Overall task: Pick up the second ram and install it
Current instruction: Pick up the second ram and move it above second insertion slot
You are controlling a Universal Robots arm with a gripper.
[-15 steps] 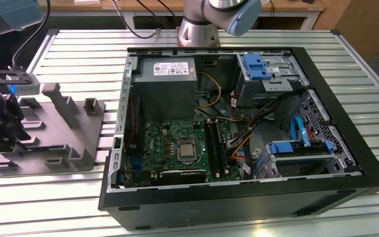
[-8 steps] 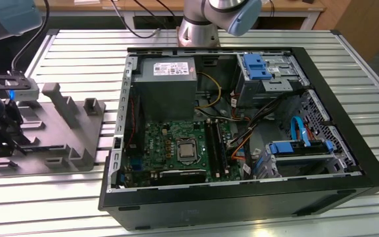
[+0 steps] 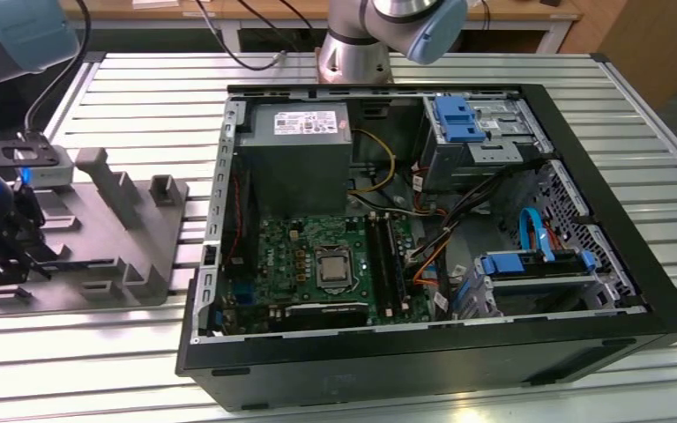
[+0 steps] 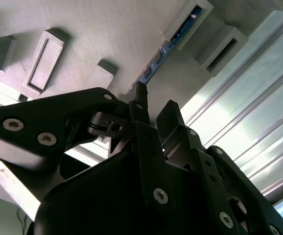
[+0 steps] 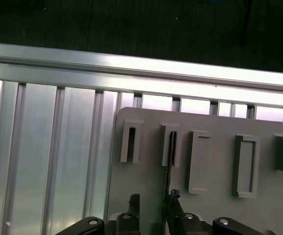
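Currently at the pick step. End effector (image 5: 153,198) hangs over the holder (image 3: 115,220) on the surface (image 3: 138,88), well apart from the case (image 3: 621,291). Fingers (image 5: 134,199) are apart with a narrow gap, holding nothing. Ram (image 4: 168,46) stands on edge in its holder slot, not lifted. In both wrist views it sits closer to one finger than centred; can't tell if they touch. My read: the grasp needs the stick centred in the gap, an even squeeze on the flat faces, and a straight pull clear of the posts. Install on the motherboard (image 3: 315,256) not started.
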